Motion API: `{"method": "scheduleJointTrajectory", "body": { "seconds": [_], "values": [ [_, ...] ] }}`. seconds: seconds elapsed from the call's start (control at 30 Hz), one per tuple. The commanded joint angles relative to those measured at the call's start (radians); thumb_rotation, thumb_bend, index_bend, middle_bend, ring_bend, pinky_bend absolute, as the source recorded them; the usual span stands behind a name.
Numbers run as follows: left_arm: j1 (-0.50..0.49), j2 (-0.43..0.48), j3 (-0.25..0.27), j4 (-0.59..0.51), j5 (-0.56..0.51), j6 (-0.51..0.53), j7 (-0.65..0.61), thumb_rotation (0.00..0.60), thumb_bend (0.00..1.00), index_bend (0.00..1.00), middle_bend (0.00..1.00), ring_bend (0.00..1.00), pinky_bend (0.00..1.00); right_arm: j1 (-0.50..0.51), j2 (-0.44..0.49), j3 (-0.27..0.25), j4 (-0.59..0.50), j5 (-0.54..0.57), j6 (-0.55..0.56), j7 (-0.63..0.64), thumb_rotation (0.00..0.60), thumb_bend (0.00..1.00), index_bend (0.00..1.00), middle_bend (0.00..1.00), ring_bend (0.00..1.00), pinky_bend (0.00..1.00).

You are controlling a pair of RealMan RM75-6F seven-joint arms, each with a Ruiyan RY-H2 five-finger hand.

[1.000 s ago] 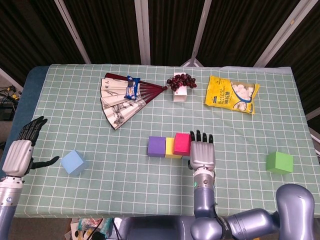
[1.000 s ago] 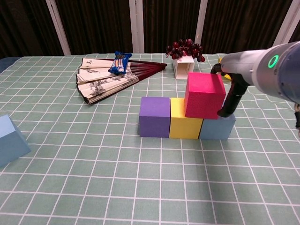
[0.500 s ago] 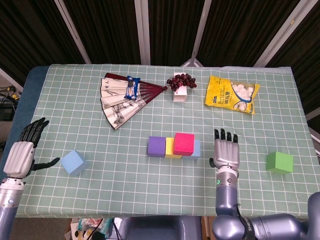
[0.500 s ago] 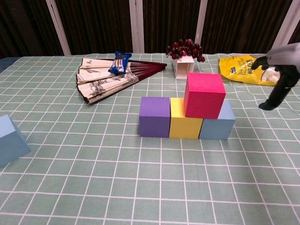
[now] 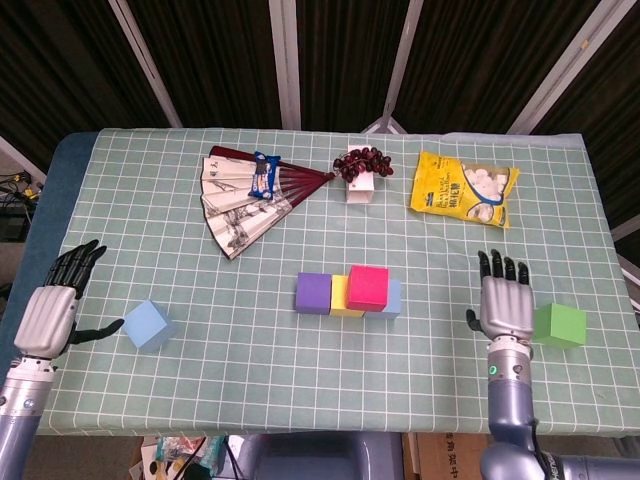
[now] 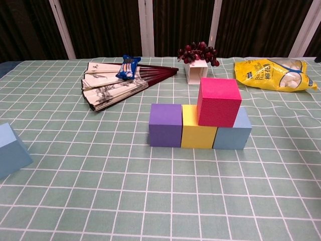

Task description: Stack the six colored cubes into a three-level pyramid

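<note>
Right hand (image 5: 507, 307) has pulled away from the stack and is now sitting just left of the green cube (image 5: 559, 325), fingers spread, holding nothing. A second ago it was right up against the pink cube (image 5: 368, 287), so that placement is done and I've let go. It's out of the chest view now too.

Using the pink cube as the reference: it sits on the second level, straddling the yellow cube (image 6: 197, 127) and the pale blue one (image 6: 233, 131) below it, leaning a bit toward the right end of the row. The purple cube (image 6: 165, 125) is at the left end of that bottom row, touching the yellow. Nothing shifted when I backed off, so the base of three plus one on top looks solid to me.

Green is well to the right of the pink one, and that's my guess for the next grab, since my hand is parked right beside it. It'd go on the second level next to pink, over purple and yellow.

Left hand (image 5: 48, 318) is far left of the pink cube, also open with fingers apart, just beside the other blue cube (image 5: 147, 324) and not touching it as far as I can tell. It's crept a little closer to it. That one would cap the pyramid.

So four down, two to go.
</note>
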Motion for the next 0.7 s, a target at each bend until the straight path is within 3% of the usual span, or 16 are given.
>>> {"method": "scheduleJointTrajectory", "body": {
  "seconds": [0.03, 0.33, 0.7],
  "values": [
    [-0.004, -0.006, 0.007, 0.010, 0.011, -0.005, 0.014, 0.600, 0.07, 0.00, 0.00, 0.01, 0.03, -0.117, 0.071, -0.154, 0.144, -0.229, -0.079, 0.172, 0.600, 0.34, 0.00, 0.00, 0.00, 0.00],
    [-0.015, -0.004, 0.032, 0.023, 0.037, -0.032, 0.051, 0.600, 0.07, 0.00, 0.00, 0.01, 0.03, -0.236, 0.132, -0.244, 0.237, -0.436, -0.098, 0.390, 0.600, 0.34, 0.00, 0.00, 0.00, 0.00],
    [-0.064, 0.120, 0.048, -0.022, 0.075, -0.123, -0.004, 0.600, 0.03, 0.00, 0.00, 0.01, 0.03, -0.276, 0.175, -0.209, 0.289, -0.498, -0.149, 0.515, 0.600, 0.34, 0.00, 0.00, 0.00, 0.00]
  ]
}}
